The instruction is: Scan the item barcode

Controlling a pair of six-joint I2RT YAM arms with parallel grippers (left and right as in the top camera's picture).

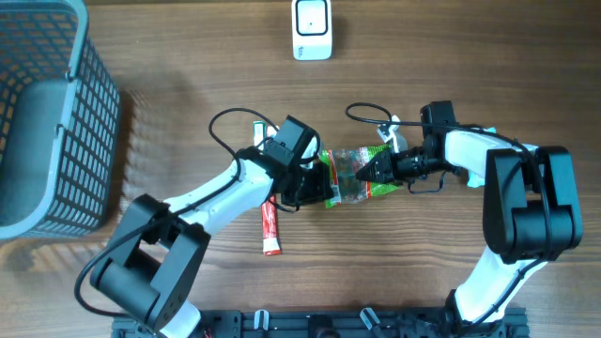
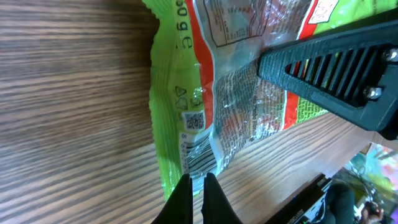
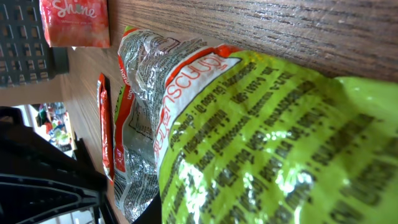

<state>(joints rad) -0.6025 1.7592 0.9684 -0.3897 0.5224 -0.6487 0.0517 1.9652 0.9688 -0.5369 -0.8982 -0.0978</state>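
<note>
On the desk (image 1: 188,66), gripping the bag (image 1: 349,176) with left fingers (image 2: 180,202) clenched on its barcode (image 2: 200,163) edge and right fingers (image 2: 336,65) still part open around the far end; next, probably lifting and turning it toward the scanner (image 1: 312,30).

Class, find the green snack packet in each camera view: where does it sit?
Overhead: green snack packet at picture centre.
Left wrist: it fills the middle, top to bottom.
Right wrist: it fills the lower right.
Shared landmark: the wooden table.
</note>
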